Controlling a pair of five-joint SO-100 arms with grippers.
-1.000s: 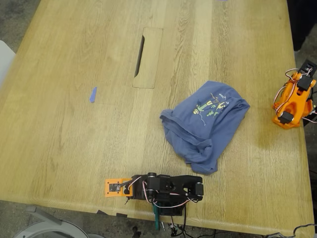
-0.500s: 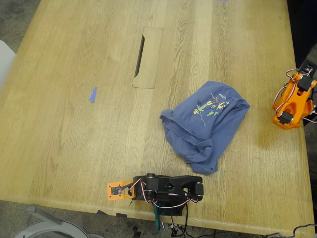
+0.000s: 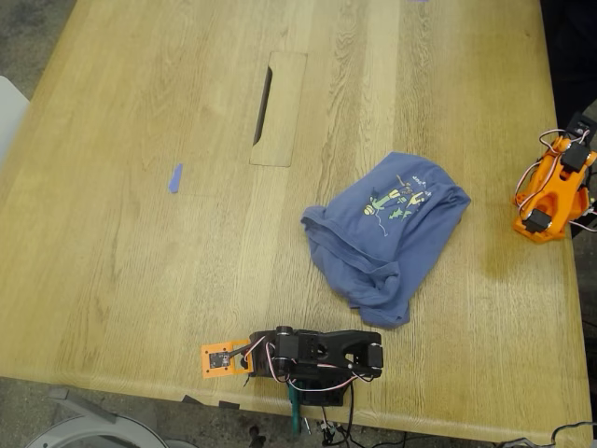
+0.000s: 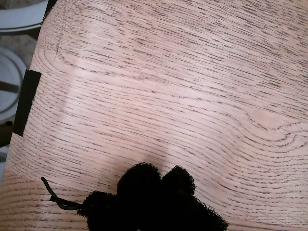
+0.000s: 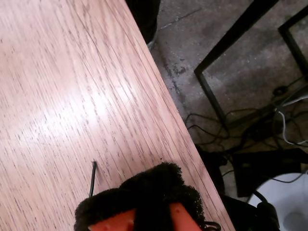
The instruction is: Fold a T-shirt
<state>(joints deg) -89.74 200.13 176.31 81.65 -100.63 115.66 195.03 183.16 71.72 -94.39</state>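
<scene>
1. The T-shirt [image 3: 385,235] is seen crumpled on the counter [image 3: 140,187], at about four o'clock from the counter's middle in the exterior view.
2. It is judged light, soft and limp; a hold is best taken at a hem or sleeve edge, since bunched folds would slip.
3. A green-and-yellow cartoon print is visible; any writing is too small to be read.
4. Neither hand holds cloth; both wrist views show only foam-padded tips over bare wood, so whether they are open cannot be told.

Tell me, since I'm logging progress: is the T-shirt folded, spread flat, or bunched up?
Bunched up. In the exterior view the T-shirt lies in a rumpled heap on the table, print showing, edges curled under, no neat fold.
</scene>
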